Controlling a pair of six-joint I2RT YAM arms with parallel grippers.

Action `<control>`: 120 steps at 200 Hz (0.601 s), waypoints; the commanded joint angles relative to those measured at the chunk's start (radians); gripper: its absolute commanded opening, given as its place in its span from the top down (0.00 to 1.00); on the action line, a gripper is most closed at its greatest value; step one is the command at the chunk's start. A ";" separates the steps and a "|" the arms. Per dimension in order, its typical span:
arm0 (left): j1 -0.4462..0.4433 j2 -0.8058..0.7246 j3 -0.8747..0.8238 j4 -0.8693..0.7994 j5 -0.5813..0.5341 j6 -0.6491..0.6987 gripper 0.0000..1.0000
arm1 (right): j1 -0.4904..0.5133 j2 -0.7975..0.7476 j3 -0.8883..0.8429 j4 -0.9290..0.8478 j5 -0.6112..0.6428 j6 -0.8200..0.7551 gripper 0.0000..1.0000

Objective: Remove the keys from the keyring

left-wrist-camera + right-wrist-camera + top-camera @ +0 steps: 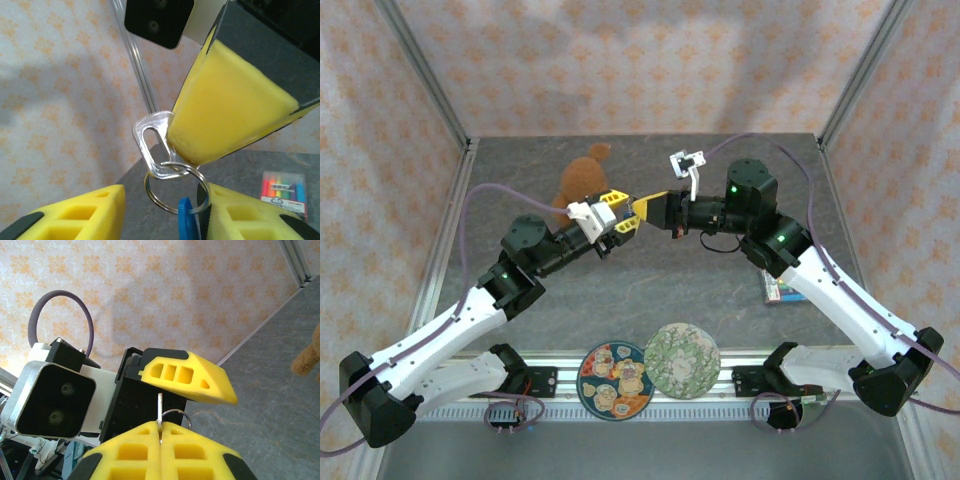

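The keyring (148, 193) hangs in the air above the middle of the table (650, 295), where the two arms meet tip to tip. The right tool (186, 159) is clamped on a clear key (145, 135) threaded on the ring. From the right wrist, its yellow fingers (135, 450) are pressed together with the key's thin edge standing up between them. The ring loops out just below that grip, and a blue key (185, 220) dangles from its lower side.

The left tool (165, 212) faces it with its jaws apart. The ring and the blue key sit in the gap, close against the finger on the right of the left wrist view, while the other finger stands well clear.

A brown plush toy (582, 180) lies toward the far edge. A pack of markers (775, 291) lies toward the right edge. Two round coasters (648, 372) sit side by side at the near edge.
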 commanded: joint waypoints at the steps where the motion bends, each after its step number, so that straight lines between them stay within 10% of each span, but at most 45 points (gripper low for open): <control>1: -0.013 0.009 -0.011 0.077 -0.033 0.009 0.55 | -0.005 -0.022 0.004 0.056 -0.024 0.011 1.00; 120: -0.024 -0.018 -0.013 0.064 -0.035 0.020 0.83 | -0.008 -0.044 -0.009 0.062 -0.011 0.010 1.00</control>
